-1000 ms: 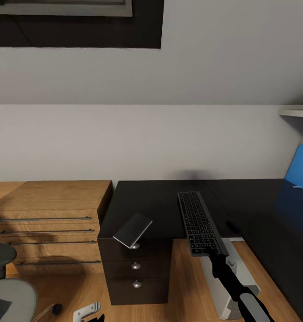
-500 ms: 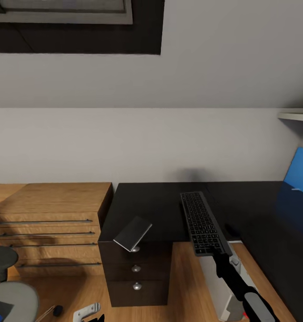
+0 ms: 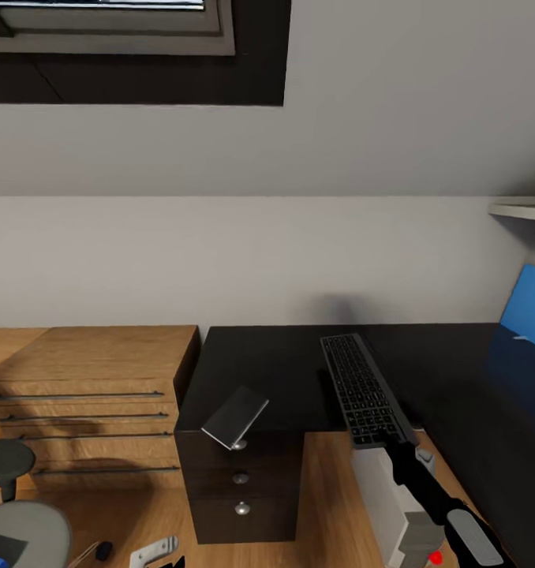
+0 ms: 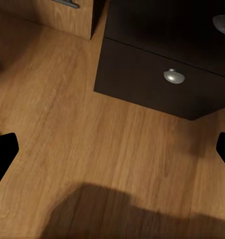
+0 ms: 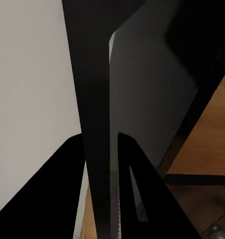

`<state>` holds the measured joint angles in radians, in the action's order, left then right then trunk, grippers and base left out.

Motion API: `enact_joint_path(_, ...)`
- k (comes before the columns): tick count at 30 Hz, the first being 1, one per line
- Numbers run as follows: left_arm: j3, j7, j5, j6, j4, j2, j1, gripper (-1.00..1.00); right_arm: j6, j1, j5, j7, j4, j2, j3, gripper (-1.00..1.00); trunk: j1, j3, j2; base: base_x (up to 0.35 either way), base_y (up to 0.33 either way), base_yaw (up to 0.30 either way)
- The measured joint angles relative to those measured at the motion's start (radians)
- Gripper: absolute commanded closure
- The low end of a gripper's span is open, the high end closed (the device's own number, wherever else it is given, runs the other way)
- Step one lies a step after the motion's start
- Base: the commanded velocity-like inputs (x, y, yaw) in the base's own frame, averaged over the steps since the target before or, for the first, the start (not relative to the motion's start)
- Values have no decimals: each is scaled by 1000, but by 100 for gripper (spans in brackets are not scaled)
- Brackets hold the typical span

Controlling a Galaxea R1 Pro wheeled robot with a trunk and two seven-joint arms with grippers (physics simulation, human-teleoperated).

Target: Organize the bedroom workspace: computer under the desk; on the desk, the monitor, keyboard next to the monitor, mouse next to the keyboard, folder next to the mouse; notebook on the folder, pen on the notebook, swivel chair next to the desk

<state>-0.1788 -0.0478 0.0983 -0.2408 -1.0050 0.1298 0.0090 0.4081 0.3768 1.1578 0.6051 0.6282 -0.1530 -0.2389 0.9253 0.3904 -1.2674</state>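
**Keyboard held over the black worktop**

The slim, long, dark grey keyboard [image 3: 365,390] lies lengthwise over the front part of the glossy black L-shaped worktop [image 3: 275,363], its near end reaching past the worktop's edge. The right tool [image 3: 395,448] has closed on that near end; in the right wrist view the keyboard [image 5: 142,99] is seen edge-on, its thin edge running between the two dark fingers [image 5: 137,194]. Whether its underside touches the surface cannot be told.

Below the near end stands the light grey, boxy tower computer [image 3: 386,505], on the floor in the inner angle of the worktop. At the right edge a bright blue flat panel [image 3: 528,309] rises above the worktop, mirrored in the gloss. A small flat grey rectangular slab [image 3: 235,416] is tilted over the front left corner, above the dark three-drawer unit with round silver knobs [image 3: 240,489].

The left tool [image 4: 112,149] stands wide open with nothing between its fingertips, pointing at the wooden plank floor [image 4: 67,134] before the drawer unit [image 4: 167,82].

Just left of the worktop is a low oak chest with long bar handles [image 3: 86,394]. The grey upholstered swivel chair [image 3: 19,528] sits at the lower left, well apart from the worktop. Behind everything runs a pale wall [image 3: 260,252], with a dark-framed window [image 3: 133,47] above and a white shelf [image 3: 524,210] at the right.
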Motion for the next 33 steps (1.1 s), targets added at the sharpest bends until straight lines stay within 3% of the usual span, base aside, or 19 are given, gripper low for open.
enact_joint_path(5, 2, -2, -2, 1, 36, 0, 0, -100, 6, 0, 1, -32, 3, -23, 1, 100, -19, -16, 35, 0, 0, 0)
enact_joint_path(11, 4, -1, -3, 7, 44, 0, 0, -100, 72, 0, 1, -46, 9, -51, 2, 100, -42, -35, 77, 0, 0, 0)
enact_joint_path(16, 4, 1, -3, 49, 49, 0, 0, -100, 111, 0, 0, -127, 82, -78, 6, 100, -61, -50, 112, 0, 0, 0)
enact_joint_path(23, 6, 3, -3, 68, 88, 0, 0, -100, 139, 0, -7, -175, 110, -93, 7, 100, -88, -72, 161, 0, 0, 0)
enact_joint_path(29, 20, 2, -3, 174, 125, 0, 0, -100, 146, 0, -13, -177, 111, -104, 8, 100, -88, -72, 161, 0, 0, 0)
enact_joint_path(33, 23, 2, -2, 204, 127, -1, 0, -100, 144, 0, -8, -168, 108, -99, 7, 100, -88, -72, 161, 0, 0, 0)
